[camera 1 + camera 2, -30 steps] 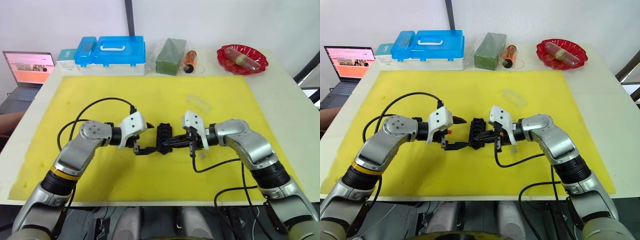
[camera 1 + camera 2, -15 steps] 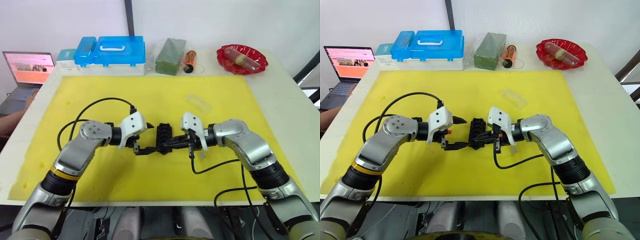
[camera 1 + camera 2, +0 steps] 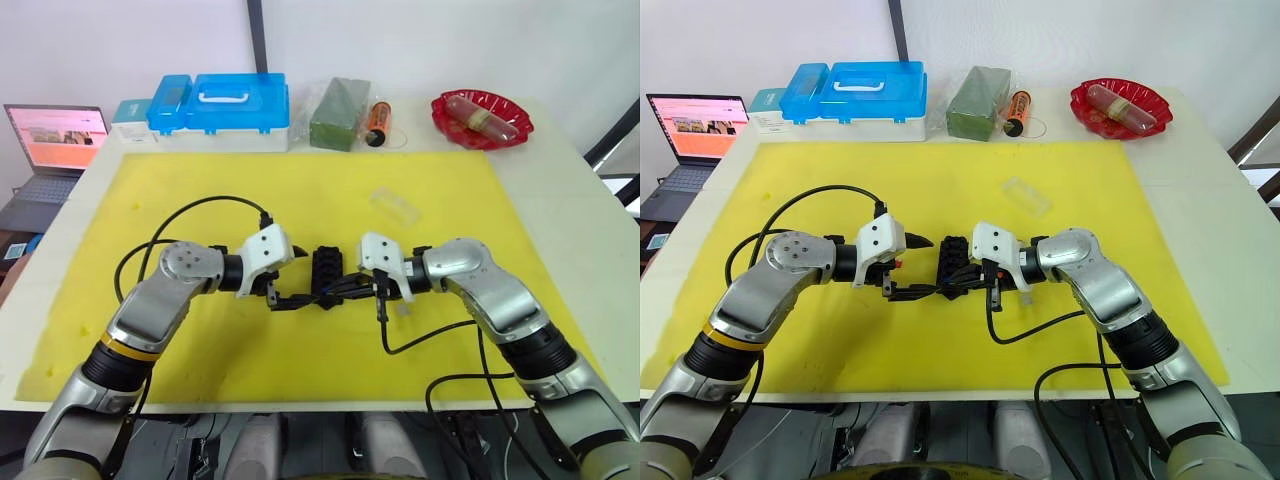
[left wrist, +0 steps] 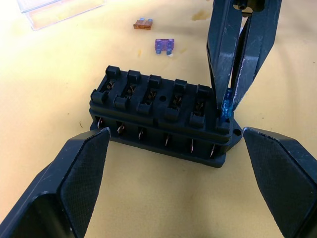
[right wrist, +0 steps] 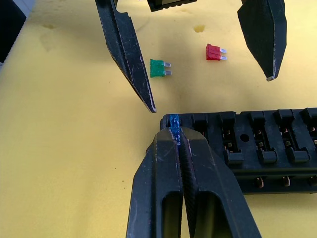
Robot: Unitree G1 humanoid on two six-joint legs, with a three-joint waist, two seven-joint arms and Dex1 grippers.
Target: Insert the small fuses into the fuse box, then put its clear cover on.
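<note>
A: Where's the fuse box?

B: The fuse box (image 4: 161,116) sits mid-mat (image 3: 300,190), between the two grippers. The slots I can see look empty, except at the end corner.

A: And the right gripper?

B: The right gripper (image 5: 179,145) is clenched on a blue fuse (image 5: 174,122), holding it upright at that end corner slot. The left wrist view shows the fuse's tip touching the box's top edge there.

A: The left one?

B: The left gripper (image 4: 173,163) is released, fingers spread wide, one on each side of the box and not touching it.

A: Other fuses?

B: A green fuse (image 5: 159,68) and a red fuse (image 5: 215,52) lie on the mat beyond the box on the left arm's side. An orange fuse (image 4: 142,23) and a purple fuse (image 4: 165,46) lie on the right arm's side.

A: The cover?

B: The cover (image 3: 396,207) rests on the mat, farther back, apart from the box.
</note>
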